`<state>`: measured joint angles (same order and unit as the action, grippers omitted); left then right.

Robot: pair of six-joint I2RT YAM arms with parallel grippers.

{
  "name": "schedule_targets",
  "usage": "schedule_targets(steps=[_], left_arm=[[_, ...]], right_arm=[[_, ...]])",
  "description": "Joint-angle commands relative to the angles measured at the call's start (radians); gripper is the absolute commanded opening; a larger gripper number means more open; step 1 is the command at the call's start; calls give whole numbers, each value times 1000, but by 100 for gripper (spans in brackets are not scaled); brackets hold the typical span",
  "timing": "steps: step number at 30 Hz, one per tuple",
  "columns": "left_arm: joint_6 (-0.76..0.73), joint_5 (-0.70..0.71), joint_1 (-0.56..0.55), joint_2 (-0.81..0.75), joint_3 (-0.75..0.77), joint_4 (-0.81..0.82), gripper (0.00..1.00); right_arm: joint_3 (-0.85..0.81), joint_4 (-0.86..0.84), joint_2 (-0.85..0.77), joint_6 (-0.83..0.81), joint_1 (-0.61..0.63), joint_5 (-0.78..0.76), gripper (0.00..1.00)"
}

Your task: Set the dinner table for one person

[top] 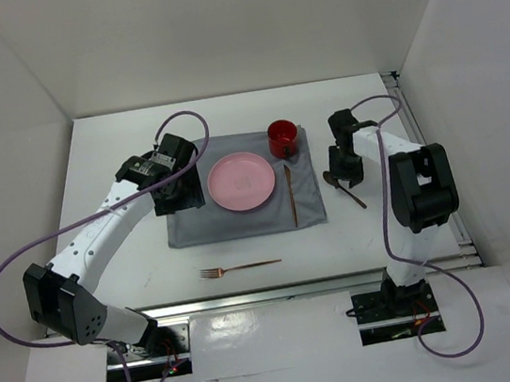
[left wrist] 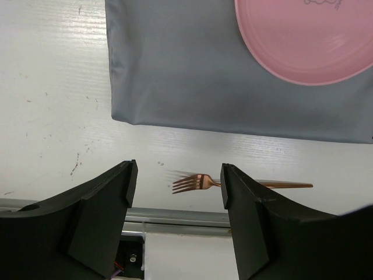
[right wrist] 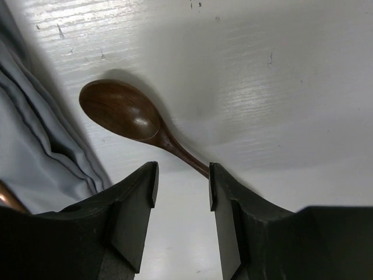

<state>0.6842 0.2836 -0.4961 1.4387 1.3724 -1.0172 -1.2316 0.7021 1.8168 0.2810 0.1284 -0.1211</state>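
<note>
On the white dinner table (top: pixel 132 265) lies a grey cloth mat (top: pixel 193 226) with a pink plate (top: pixel 240 182), a red cup (top: pixel 283 137) and a copper knife (top: pixel 291 194) on it. A copper fork (top: pixel 239 268) lies on the table in front of the mat; it also shows in the left wrist view (left wrist: pixel 198 182). A dark wooden spoon (right wrist: pixel 125 112) lies right of the mat. My left gripper (left wrist: pixel 178 185) is open and empty above the mat's left edge. My right gripper (right wrist: pixel 182 178) is open just above the spoon's handle, and the handle runs under the right finger.
Metal rails (top: pixel 307 288) run along the near and right table edges. The mat's folded right edge (right wrist: pixel 41 146) lies just left of the spoon. White walls enclose the table on three sides.
</note>
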Motion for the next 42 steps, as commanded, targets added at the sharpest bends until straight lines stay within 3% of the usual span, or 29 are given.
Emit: schedule_targets(steps=[1,7,10,13,14,15,16,18,20,22,25,28,35,42], left_arm=[[2,3,-4,2,7,3,76],[2,3,-4,12,7,3,76],[17,-7,-13,12,7,3,76],[80,-66,-61,-12,-65,15,76],[140,-93,-82,-24,-93,40,75],[178,-110,-103,-47,-123,55,73],[216,-153,-146,-57,-189,74,71],[329,-205,-180,-57,-254,117,64],[429,-257,-223,-66,-337,176,64],[483,-258,-248,-54,-366,190,68],[572,-270,-257,-54,-392,200,81],[626,-270,-257,-63,-401,210,84],[738,-294,-268,-15,-412,221,87],[821,-317,-277,57,-444,246,84]], right_arm=[[17,-24,9,-48,-9,-15,51],[37,-46,53,-69,-29,3,51],[46,-67,62,-69,-29,37,44],[58,-67,62,-69,-38,37,24],[58,-67,53,-69,-38,37,9],[58,-67,53,-56,-38,37,2],[58,-67,44,-45,-38,37,0],[58,-67,16,-29,-38,28,0],[49,-56,-26,-8,-38,28,0],[28,-47,-60,4,-38,69,0],[27,-67,-134,15,6,167,0],[1,-79,-157,15,49,213,0],[-97,-79,-27,4,195,223,0],[-108,-89,56,23,217,202,0]])
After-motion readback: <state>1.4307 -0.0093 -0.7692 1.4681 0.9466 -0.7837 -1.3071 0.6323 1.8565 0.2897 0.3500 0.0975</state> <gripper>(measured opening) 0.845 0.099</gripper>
